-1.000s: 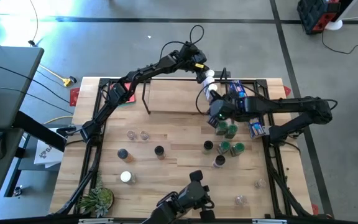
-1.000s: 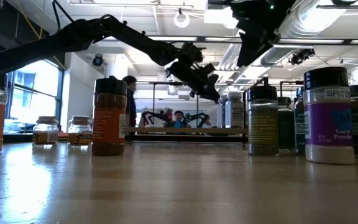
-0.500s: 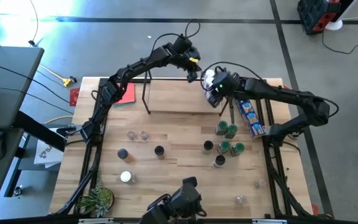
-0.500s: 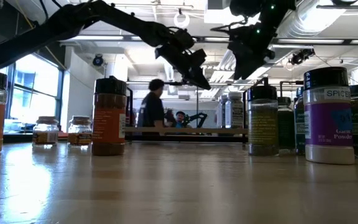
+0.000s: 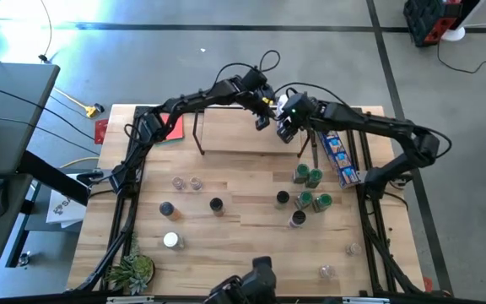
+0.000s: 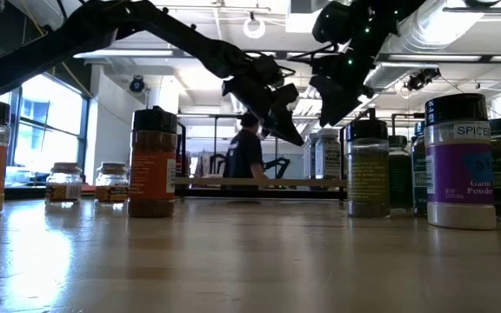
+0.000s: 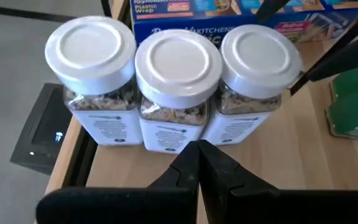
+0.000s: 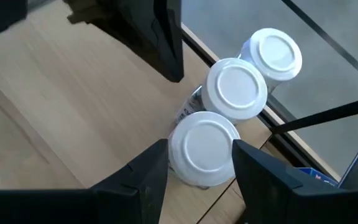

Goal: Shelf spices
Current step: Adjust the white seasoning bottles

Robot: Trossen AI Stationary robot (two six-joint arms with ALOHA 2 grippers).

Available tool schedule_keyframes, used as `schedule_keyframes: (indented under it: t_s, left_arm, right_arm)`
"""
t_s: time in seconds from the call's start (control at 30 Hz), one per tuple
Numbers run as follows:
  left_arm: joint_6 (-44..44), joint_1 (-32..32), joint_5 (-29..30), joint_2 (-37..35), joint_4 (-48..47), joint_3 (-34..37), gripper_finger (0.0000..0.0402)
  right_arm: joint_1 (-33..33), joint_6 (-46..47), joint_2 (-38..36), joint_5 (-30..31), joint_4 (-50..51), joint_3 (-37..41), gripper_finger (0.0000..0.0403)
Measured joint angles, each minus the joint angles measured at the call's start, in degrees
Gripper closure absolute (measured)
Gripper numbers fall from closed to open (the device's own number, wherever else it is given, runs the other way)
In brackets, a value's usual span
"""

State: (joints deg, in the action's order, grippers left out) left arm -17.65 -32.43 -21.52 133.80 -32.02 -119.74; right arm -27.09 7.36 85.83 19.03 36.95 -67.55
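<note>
Three white-lidded spice jars [image 7: 178, 62] stand in a row at the right end of the light-wood shelf [image 5: 234, 131]. My right gripper [image 8: 201, 155] is shut on the end jar [image 8: 204, 146] of that row. My left gripper [image 7: 197, 152] is shut, and its tips point at the middle jar's label [image 7: 169, 134] from the shelf's left. More spice jars with green [image 5: 308, 176], black [image 5: 216, 204] and white [image 5: 171, 240] lids stand on the table in front of the shelf. My left gripper's shut tips stand close to the middle jar's label; I cannot tell whether they touch it. My right gripper has the end jar between its two fingers [image 8: 157, 168], which lie against opposite sides of its lid rim [image 8: 174, 149]. The fingers slant down from above. The jar stands upright on the shelf beside the other two.
A long blue box of plastic wrap lies right of the shelf and a red card [image 5: 171, 128] left of it. Clear jars [image 5: 186, 182] and a small plant [image 5: 133, 270] stand nearer the front. A person moves in the room behind the table.
My right gripper has swung from above the green-lidded jars toward the table's far edge and come down over the white-lidded jars on the shelf. My left gripper has moved toward the table's front, beside the jars, and tipped further down.
</note>
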Motion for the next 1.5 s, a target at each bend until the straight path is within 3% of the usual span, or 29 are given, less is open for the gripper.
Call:
schedule_keyframes:
  t_s: [0.6,0.87,1.17,1.5]
  left_arm:
    - [0.55,2.43,0.05,0.44,1.58,0.24,0.0402]
    - [0.96,2.60,0.07,0.44,0.52,0.24,0.0402]
    - [1.03,2.84,0.17,1.30,1.73,0.50,0.0402]
    - [2.36,2.91,0.26,1.57,6.46,5.52,0.0402]
  right_arm:
    - [0.00,3.24,0.20,-2.98,-1.67,0.00,0.0231]
    - [0.50,3.27,0.13,2.92,-0.87,-2.10,0.0231]
    - [-0.74,5.64,0.12,2.80,3.62,-2.49,0.0231]
    - [-0.66,5.67,2.27,1.32,3.79,-2.49,0.0231]
